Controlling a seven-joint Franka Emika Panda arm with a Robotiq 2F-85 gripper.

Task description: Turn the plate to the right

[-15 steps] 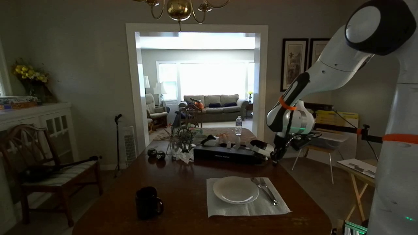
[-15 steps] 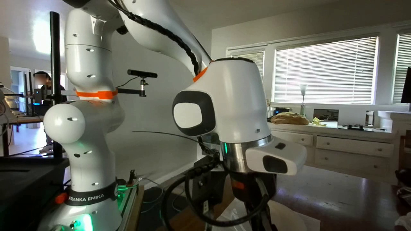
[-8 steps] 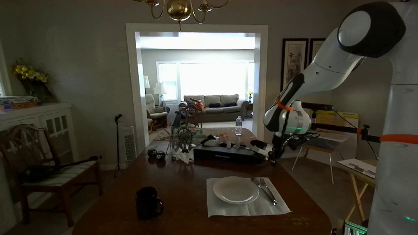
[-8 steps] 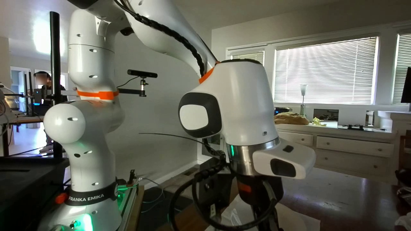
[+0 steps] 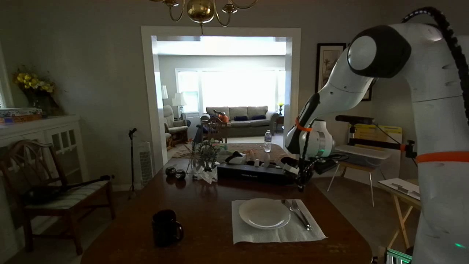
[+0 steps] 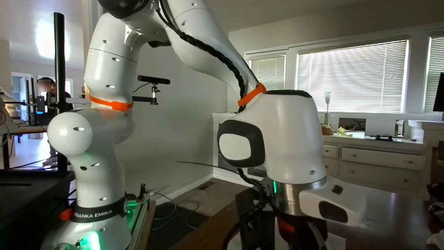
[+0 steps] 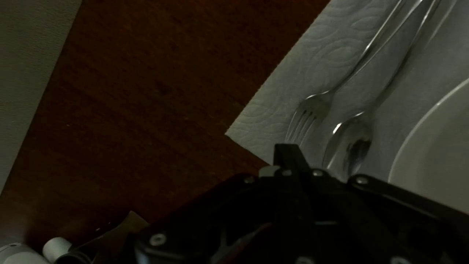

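Wrist view | clenched at claw (image 7: 288,152), apart from plate (image 7: 438,154) | in an exterior view, marked "FRANKA EMIKA" on arm base (image 6: 99,213)

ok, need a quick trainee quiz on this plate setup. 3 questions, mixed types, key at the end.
1. Which utensil lies nearer the white dinner plate: the fork or the spoon?
2. True or false: the end effector holds nothing.
3. The black mug stands: A) on the paper towel; B) beside the paper towel, apart from it; C) on the white dinner plate.

Key: 1. The spoon. 2. True; it is shut and empty. 3. B.
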